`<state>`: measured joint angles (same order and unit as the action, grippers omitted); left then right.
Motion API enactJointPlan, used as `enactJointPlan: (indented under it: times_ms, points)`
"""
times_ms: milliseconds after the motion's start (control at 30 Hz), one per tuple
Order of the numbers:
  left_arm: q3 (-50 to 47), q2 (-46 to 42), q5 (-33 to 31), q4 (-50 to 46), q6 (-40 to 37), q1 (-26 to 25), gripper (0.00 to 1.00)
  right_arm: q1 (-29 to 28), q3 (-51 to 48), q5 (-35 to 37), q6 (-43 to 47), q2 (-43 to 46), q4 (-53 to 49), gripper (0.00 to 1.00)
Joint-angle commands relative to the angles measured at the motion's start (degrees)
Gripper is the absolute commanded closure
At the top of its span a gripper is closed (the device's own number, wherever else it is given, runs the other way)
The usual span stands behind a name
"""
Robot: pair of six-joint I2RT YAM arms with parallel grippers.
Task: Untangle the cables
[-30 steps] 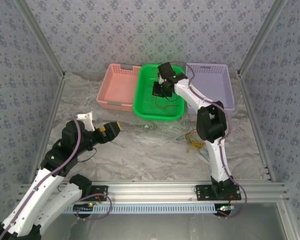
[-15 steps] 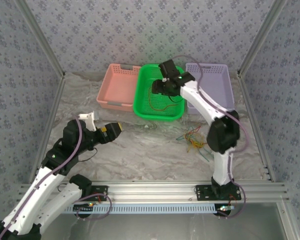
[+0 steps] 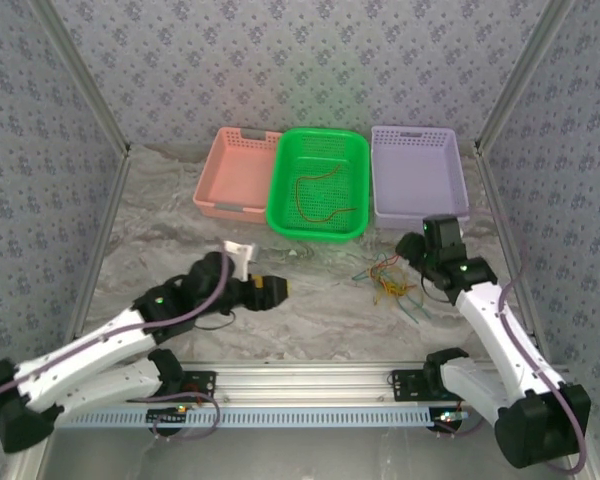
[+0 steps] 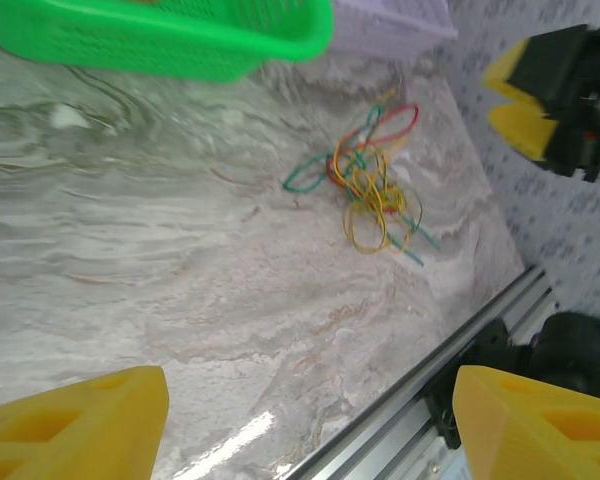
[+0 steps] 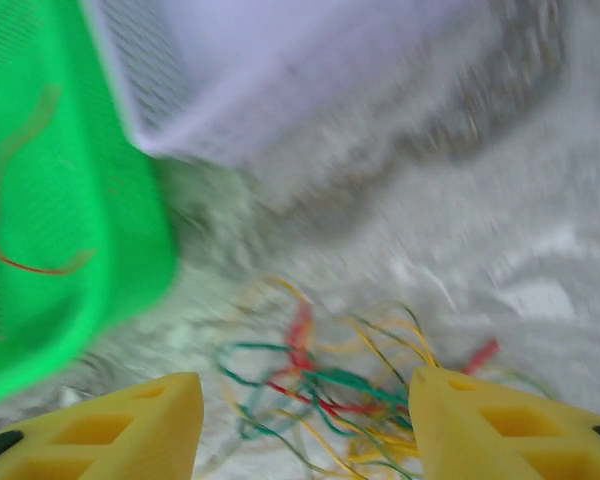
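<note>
Cables (image 4: 370, 190) lie tangled near green basket (image 4: 180, 45), apparently apart.

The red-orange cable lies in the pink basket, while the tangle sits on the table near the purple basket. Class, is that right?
No. The top external view shows the red-orange cable in the green basket; the tangle does sit on the table near the purple basket.

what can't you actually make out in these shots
- Tangle of thin coloured cables on the marble table: top view, too small to count strands or follow crossings.
- Same tangle, right wrist view: motion blur smears the strands.
- Green plastic basket, left wrist view: cut off by the top edge, its inside hidden behind its near wall.
</note>
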<state>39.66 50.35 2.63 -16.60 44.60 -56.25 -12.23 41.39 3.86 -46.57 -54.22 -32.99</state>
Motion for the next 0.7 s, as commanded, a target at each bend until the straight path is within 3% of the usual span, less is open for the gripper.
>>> enactJointPlan:
  times_ms: [0,200,400,500,567,667]
  points:
    - [-0.6,8.2,-5.4,10.1,-0.2,-3.7,0.28,1.0,-3.4,-6.1,-4.8,-0.9,8.3,0.40]
    - [3.9,20.3,-6.3,15.7,-1.3,-7.7,0.30,3.3,-5.7,-6.8,-4.1,-7.8,13.2,0.51]
    - [5.2,23.6,-6.2,17.0,-1.2,-8.4,0.30,3.9,-6.0,-9.6,-3.0,-11.6,17.8,0.59]
    - [5.0,23.9,-6.4,17.7,-1.1,-8.4,0.30,3.9,-5.7,-10.1,-2.6,-12.4,18.5,0.75]
    - [5.0,24.1,-6.3,18.1,-1.0,-8.4,0.30,3.0,-4.9,-9.5,-1.7,-11.9,17.4,0.99]
    - [5.3,24.8,-6.3,18.8,-1.1,-8.2,0.26,-1.0,-2.3,-7.7,0.7,-9.4,15.7,1.00]
